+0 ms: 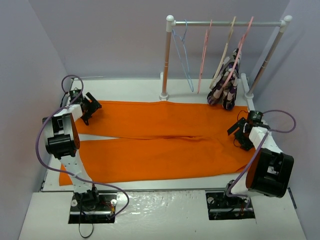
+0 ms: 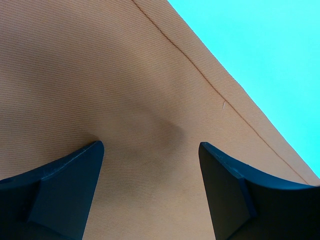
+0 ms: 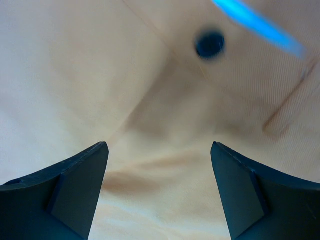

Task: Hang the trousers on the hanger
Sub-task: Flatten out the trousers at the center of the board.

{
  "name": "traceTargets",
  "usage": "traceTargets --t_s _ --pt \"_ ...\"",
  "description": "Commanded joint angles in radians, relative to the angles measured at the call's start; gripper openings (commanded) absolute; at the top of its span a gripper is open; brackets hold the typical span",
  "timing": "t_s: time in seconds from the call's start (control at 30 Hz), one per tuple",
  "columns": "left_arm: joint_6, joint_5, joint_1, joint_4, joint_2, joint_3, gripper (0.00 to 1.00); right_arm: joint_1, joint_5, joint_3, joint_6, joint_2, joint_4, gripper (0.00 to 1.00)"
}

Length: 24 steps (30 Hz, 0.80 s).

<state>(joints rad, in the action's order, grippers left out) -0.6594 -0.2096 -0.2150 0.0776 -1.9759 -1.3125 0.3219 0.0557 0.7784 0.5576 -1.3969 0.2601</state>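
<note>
1. The trousers [image 1: 160, 145] lie flat and spread on the table [image 1: 165, 200], legs to the left and waist to the right. They are well apart from the hanger [image 1: 184, 55].
2. The left gripper [image 2: 150, 150] stands over the far-left leg end of the trousers. Its jaws are apart, with only flat cloth below them and nothing clamped. The seamed edge runs just beside one finger. If the jaws close here without pressing down, they may slide over the cloth or catch only one layer.
3. The right gripper [image 3: 159, 150] stands over the waist end of the trousers, near a dark button [image 3: 210, 44], and its jaws are also apart and hold nothing. If only one side grips, I judge that the long cloth will drag, twist or fold unevenly when it is lifted.
4. Beyond the trousers, the hanger hangs on the rail [image 1: 227, 22] beside the pink hangers [image 1: 204, 55]. It is thin, so a push could make it swing or slip off.
5. No true container is in view. The rail carries the hangers, and one of them bears a patterned garment [image 1: 225, 85].
</note>
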Motion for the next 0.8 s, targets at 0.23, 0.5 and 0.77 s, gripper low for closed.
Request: traceTargets --t_s 0.23,0.5,0.77 --pt "0.029 0.004 0.009 0.01 0.013 -0.018 0.74 -0.091 -0.102 0.256 -0.08 -0.125 -0.147 0.6" --pt "0.033 0.016 0.009 0.018 0.007 0.012 0.74 -0.104 -0.075 0.271 -0.088 -0.32 -0.292 0.56" --pt "0.041 0.038 0.008 0.047 -0.03 -0.028 0.74 -0.104 -0.078 0.344 -0.112 -0.474 -0.33 0.56"
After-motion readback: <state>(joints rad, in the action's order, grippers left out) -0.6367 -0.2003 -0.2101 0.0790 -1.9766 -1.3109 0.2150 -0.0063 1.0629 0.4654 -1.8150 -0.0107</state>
